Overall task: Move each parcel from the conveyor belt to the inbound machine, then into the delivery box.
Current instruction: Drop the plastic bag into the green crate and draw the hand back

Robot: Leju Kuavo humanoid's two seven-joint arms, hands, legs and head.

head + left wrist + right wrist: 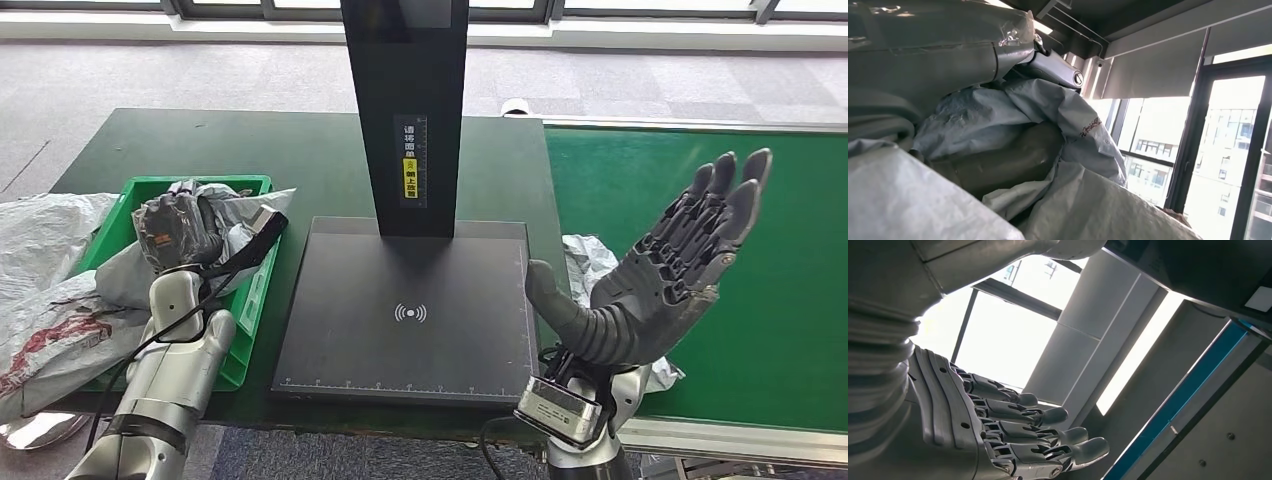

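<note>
My left hand [178,232] was down in the green delivery box [251,300] at the left end of the dark table [300,150], its fingers curled among the crumpled grey parcels [245,225] heaped there; whether they were actually gripping one of the bags or only lying closed against it I could not tell. From my left wrist, grey bag plastic [1058,130] filled the lower middle of the view, folded close around the hand, with windows behind. More grey bags [45,290] lay spilled on the table just outside the box, on its left side. My right hand [655,275] was raised, fingers stretched out and spread, thumb held apart, holding nothing; it hung over the edge where the table meets the green conveyor belt [760,260]. From my right wrist the fingers [1048,416] showed straight and side by side, with nothing between them. One grey parcel [590,262] lay on the belt just behind that hand, partly hidden by it. The black inbound machine [405,310] sat between my hands, its flat plate bare and its upright post [405,100] rising from the back edge.
</note>
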